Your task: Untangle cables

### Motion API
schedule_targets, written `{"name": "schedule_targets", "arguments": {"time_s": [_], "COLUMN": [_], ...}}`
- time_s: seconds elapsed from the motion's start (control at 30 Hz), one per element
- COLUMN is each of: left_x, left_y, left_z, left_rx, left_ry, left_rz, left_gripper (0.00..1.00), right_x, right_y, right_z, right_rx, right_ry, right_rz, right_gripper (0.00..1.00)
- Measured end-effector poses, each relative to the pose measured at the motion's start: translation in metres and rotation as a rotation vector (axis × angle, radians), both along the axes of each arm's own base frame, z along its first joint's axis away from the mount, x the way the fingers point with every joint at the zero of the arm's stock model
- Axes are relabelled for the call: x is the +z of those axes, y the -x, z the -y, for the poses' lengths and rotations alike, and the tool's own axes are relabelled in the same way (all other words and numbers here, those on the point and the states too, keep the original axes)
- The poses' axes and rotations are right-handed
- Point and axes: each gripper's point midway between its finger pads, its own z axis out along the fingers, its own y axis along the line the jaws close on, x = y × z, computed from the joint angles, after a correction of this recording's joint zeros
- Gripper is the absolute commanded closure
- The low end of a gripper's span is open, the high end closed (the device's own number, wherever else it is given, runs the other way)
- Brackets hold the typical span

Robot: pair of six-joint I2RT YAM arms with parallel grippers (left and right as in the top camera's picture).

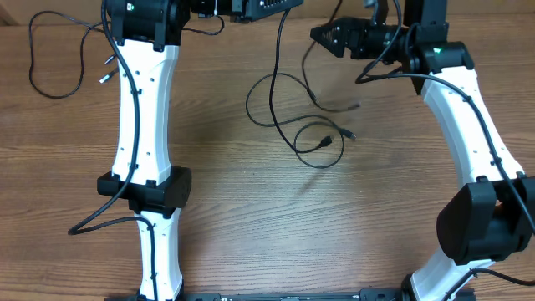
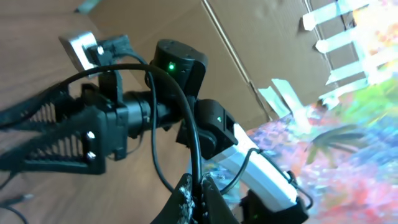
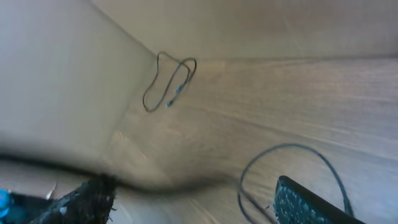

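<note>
Cables first: you have a thin black looped cable (image 1: 249, 104) at the middle of the brown wooden table (image 1: 251, 217). It lies in one wide curl and one smaller ring, with two small plug tips (image 1: 349, 134) at the right end of the curls. From the wide curl, strands run up off the wood toward the far edge of the table.

At the top of those strands your left gripper (image 2: 198, 186) is pinched together on the looped cable. In the left wrist view the cord comes out from between the closed fingertips and arcs upward.

Just right of the raised strands, your right gripper (image 1: 322, 38) hangs above the table with its black ribbed fingers (image 3: 81, 202) spread well apart, empty. One strand passes close in front of its tips, and you cannot tell whether it touches.

Well left of the looped cable lies a second thin black cable (image 1: 32, 67), loose on the wood, with silver plug tips (image 1: 105, 79). Between the two cables stands your white left arm (image 1: 146, 117). Right of the looped cable curves your white right arm (image 1: 464, 117).
</note>
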Motion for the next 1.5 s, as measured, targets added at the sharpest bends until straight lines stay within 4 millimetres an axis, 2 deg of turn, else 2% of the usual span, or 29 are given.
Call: {"name": "schedule_targets", "arguments": {"time_s": [0.07, 0.1, 0.13, 0.2, 0.23, 0.37, 0.57, 0.83, 0.87, 0.9, 1.0, 1.27, 1.4, 1.5], "left_x": [0.0, 0.0, 0.0, 0.0, 0.001, 0.002, 0.004, 0.005, 0.005, 0.005, 0.005, 0.005, -0.007, -0.034], "left_y": [0.0, 0.0, 0.0, 0.001, 0.001, 0.004, 0.01, 0.014, 0.014, 0.014, 0.014, 0.013, 0.009, 0.002], "left_z": [0.0, 0.0, 0.0, 0.0, 0.0, 0.0, 0.002, 0.006, 0.006, 0.006, 0.006, 0.005, 0.001, -0.006], "left_rx": [0.001, 0.003, 0.004, 0.003, 0.001, -0.011, -0.04, -0.059, -0.058, -0.058, -0.057, -0.055, -0.021, 0.068], "left_ry": [0.001, 0.002, 0.002, 0.004, 0.006, 0.012, 0.023, 0.027, 0.027, 0.027, 0.027, 0.027, -0.005, -0.1], "left_rz": [-0.028, -0.041, -0.052, -0.071, -0.08, -0.105, -0.146, -0.176, -0.18, -0.183, -0.19, -0.173, -0.129, -0.173], "left_gripper": [0.96, 0.96, 0.96, 0.96, 0.96, 0.96, 0.96, 0.96, 0.96, 0.96, 0.96, 0.96, 0.84, 0.63], "right_x": [0.003, 0.005, 0.006, 0.007, 0.008, 0.01, 0.019, 0.025, 0.026, 0.027, 0.027, 0.021, 0.014, 0.007], "right_y": [-0.002, -0.004, -0.005, -0.007, -0.007, -0.009, -0.014, -0.01, -0.01, -0.01, -0.009, -0.007, -0.003, 0.0], "right_z": [-0.003, -0.003, -0.003, -0.004, -0.004, -0.004, -0.005, -0.018, -0.019, -0.021, -0.023, -0.022, -0.022, -0.021], "right_rx": [-0.009, -0.013, -0.02, -0.03, -0.031, -0.038, -0.049, -0.022, -0.021, -0.016, -0.012, -0.019, -0.022, -0.021], "right_ry": [-0.008, -0.011, -0.014, -0.018, -0.016, -0.022, -0.044, -0.068, -0.068, -0.07, -0.069, -0.071, -0.068, -0.053], "right_rz": [0.005, 0.013, 0.016, 0.016, 0.022, 0.027, 0.055, 0.06, 0.066, 0.071, 0.077, 0.034, -0.012, -0.041], "right_gripper": [0.22, 0.28, 0.35, 0.58, 0.6, 0.61, 0.56, 0.56, 0.57, 0.64, 0.96, 0.96, 0.96, 0.96]}}
